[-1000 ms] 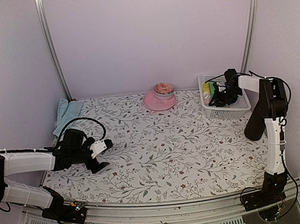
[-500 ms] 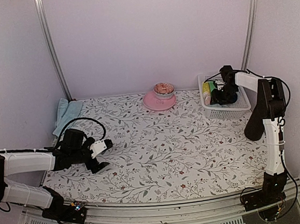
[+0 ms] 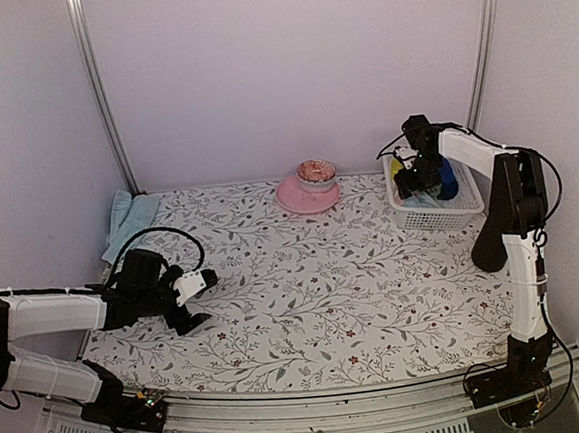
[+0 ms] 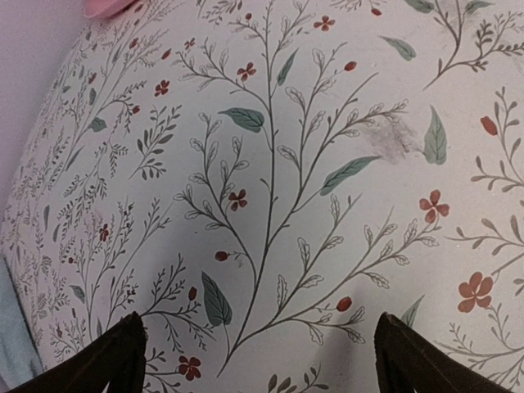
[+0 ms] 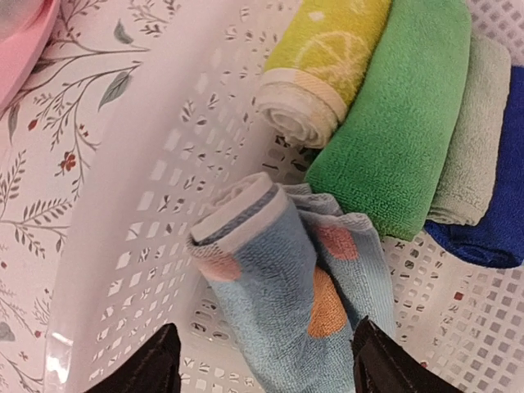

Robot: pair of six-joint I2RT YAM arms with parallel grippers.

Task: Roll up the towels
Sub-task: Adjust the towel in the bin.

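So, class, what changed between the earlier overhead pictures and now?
The right gripper opened, let go of the rolled spotted towel in the white basket, and lifted slightly leftward. The left gripper, the folded towels and the pink plate stayed put.

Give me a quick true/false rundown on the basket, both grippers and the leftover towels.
1. The right gripper is open over the basket. True.
2. The basket holds one towel. False: it holds several rolls, among them the spotted towel, yellow towel and green towel.
3. The left gripper grips a towel. False: it is open over bare tablecloth.
4. A teal towel lies at the table's far left, apart from both grippers. True.
5. The plate is empty. False: a bowl sits on it.
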